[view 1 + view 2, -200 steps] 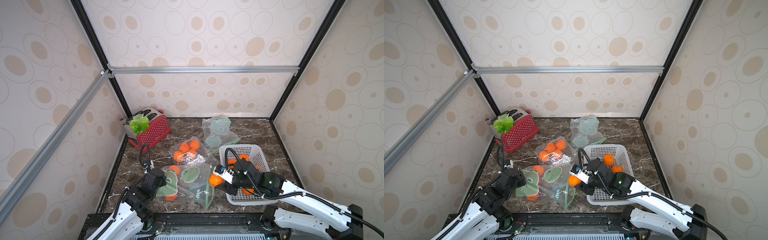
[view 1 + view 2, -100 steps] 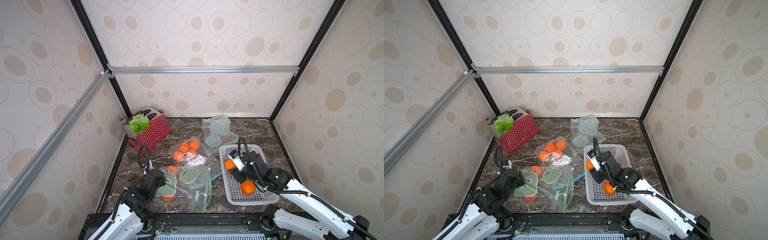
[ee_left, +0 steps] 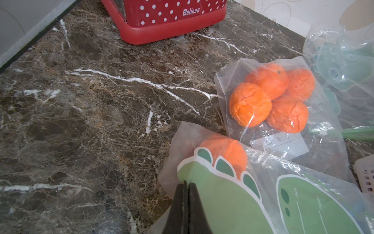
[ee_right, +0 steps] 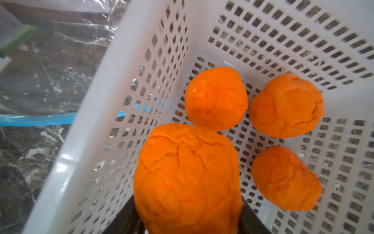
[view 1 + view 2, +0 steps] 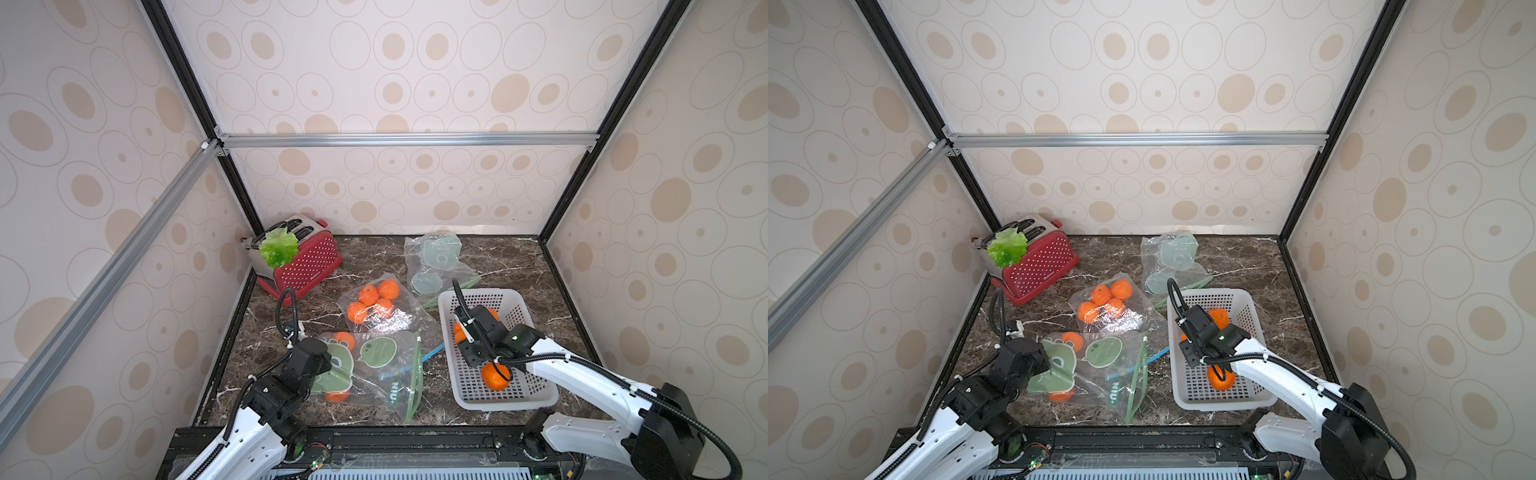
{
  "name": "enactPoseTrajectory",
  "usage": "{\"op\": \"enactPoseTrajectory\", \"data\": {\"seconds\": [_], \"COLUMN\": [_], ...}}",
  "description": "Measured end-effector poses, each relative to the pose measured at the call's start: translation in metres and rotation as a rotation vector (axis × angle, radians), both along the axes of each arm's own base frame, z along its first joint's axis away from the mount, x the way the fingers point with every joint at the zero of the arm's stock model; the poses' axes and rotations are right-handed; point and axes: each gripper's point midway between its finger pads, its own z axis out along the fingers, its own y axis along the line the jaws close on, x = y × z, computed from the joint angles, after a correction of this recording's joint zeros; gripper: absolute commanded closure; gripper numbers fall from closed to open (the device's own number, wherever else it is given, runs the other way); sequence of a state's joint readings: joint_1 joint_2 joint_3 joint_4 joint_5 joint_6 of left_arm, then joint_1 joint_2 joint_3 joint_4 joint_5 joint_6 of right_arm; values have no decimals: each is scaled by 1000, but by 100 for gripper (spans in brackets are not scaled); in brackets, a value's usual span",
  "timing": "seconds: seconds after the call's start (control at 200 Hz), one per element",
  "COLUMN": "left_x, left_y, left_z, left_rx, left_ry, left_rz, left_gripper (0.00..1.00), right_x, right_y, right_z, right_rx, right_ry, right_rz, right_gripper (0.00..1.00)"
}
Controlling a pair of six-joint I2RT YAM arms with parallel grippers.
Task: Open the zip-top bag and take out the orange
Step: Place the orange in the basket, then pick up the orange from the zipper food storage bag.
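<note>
right gripper | holds orange | over basket | left gripper | pinches bag

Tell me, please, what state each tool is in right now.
Left tool: closed on the clear green-printed zip-top plastic bag.
Right tool: closed on a round orange fruit, above the white perforated plastic basket.

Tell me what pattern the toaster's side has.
The toaster is red with white dots, clearest in the left wrist view.
</note>
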State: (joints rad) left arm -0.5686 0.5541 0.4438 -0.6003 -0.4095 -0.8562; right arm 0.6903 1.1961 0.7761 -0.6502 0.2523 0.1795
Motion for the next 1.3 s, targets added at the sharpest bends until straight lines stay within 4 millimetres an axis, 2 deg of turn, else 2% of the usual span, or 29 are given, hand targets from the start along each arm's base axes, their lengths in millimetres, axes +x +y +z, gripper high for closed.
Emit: {"op": "enactPoseTrajectory", "data": {"seconds": [0.16, 0.31, 0.401, 0.501, 0.591, 0.711, 0.806, 0.881, 0.991, 1.117, 1.302], "left_x": [0, 0, 0, 0, 0, 0, 0, 0, -1, -1, -1], "left_y": [0, 0, 0, 0, -1, -1, -1, -1, -2, -3, -3], "left_z": [0, 0, 0, -1, -2, -4, -8, -11, -15, -16, -15], "left_rx": [-1, 0, 0, 1, 2, 6, 12, 19, 24, 24, 22], "left_ry": [1, 2, 2, 4, 7, 15, 27, 40, 57, 64, 60], "left_rz": [-1, -1, -1, -1, -2, -3, -4, -5, -10, -14, -12], "left_gripper": [100, 100, 100, 100, 100, 100, 100, 100, 100, 100, 100], "right_x": [-2, 0, 1, 3, 1, -12, -31, -50, -70, -79, -85], "right_y": [-3, -2, -1, 6, 22, 54, 84, 104, 124, 136, 147], "right_z": [-15, -14, -9, 6, 31, 67, 79, 72, 50, 30, 21], "right_rx": [-33, -27, -20, 30, 144, 371, 483, 508, 480, 430, 379], "right_ry": [51, 49, 35, -2, -58, -119, -84, -14, 108, 199, 244], "right_rz": [-28, -41, -38, -8, 70, 200, 336, 438, 539, 583, 639], "right_gripper": [28, 24, 27, 39, 51, 54, 55, 59, 68, 74, 80]}}
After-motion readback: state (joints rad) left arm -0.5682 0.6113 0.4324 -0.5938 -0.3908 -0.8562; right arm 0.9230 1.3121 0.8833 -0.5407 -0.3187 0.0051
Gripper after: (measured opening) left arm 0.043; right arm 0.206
